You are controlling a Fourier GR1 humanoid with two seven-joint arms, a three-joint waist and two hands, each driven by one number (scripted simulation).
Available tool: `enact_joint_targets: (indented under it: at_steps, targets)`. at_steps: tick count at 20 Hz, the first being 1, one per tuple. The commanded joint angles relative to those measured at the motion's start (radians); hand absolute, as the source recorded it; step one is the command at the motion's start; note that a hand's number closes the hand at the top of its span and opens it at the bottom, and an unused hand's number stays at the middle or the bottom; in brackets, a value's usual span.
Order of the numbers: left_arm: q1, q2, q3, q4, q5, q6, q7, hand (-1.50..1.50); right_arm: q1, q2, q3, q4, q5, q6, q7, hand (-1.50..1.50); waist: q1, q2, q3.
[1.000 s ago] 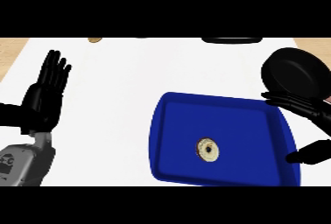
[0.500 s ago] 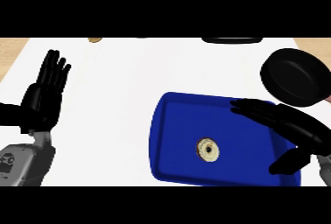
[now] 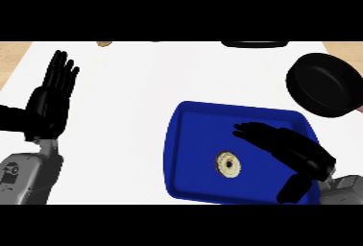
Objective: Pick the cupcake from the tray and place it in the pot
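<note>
The right hand (image 3: 287, 149) has come in over the blue tray (image 3: 186, 158) during the last second. A second ago it hung at the counter's right edge, just below the pot (image 3: 325, 84), with only its fingertips near the tray's rim. Now its palm sits above the tray's right half, fingers close together and straight, pointing toward the tray's far left, with the thumb hanging down near the tray's near right corner. It holds nothing.

The cupcake (image 3: 228, 164) rests where it was, on the tray floor a little toward the near side of the middle, seen from above as a pale ring with a dark centre. It has not shifted. The right hand's fingers are now just beside it, on its right and slightly beyond it, but whether they touch it cannot be told; the look is of a hand hovering above.

The pot stands on the counter toward the far right corner, apart from the tray's far right corner, and shows a dark interior with nothing visible in it.

The left hand (image 3: 50, 103) rests open with fingers up near the counter's left edge, unchanged.

Judged from this, the reach is nearly complete and the grasp has not begun. The hand probably needs to settle lower and further toward the cupcake before closing round it.
</note>
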Motion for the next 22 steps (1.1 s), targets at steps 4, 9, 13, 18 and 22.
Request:
enact_joint_targets:
  at_steps: [4,9,13,18,22]
  targets:
    - [0.073,-0.035,0.009,-0.062,-0.041,-0.012,-0.001,0.00,0.016,0.134,0.016,-0.034,0.100,0.010,0.036,-1.50,0.001,-0.001,0.000]
    - [0.091,-0.062,0.028,-0.067,-0.063,-0.042,-0.026,0.00,0.042,0.156,-0.023,0.020,0.170,-0.002,-0.083,-1.50,0.000,-0.001,0.000]
    - [0.037,-0.038,0.075,-0.028,-0.026,-0.088,0.010,0.00,0.002,0.227,-0.011,0.100,0.262,-0.036,-0.018,-1.50,0.001,0.000,0.000]
    - [0.056,-0.067,0.078,-0.036,-0.055,-0.081,-0.006,0.00,0.068,0.269,0.017,0.132,0.363,-0.107,-0.021,-1.50,0.000,0.000,0.000]
    - [0.091,-0.084,0.064,-0.074,-0.091,-0.068,-0.012,0.00,0.004,0.321,-0.010,0.297,0.383,-0.148,-0.087,-1.50,0.004,0.000,0.000]
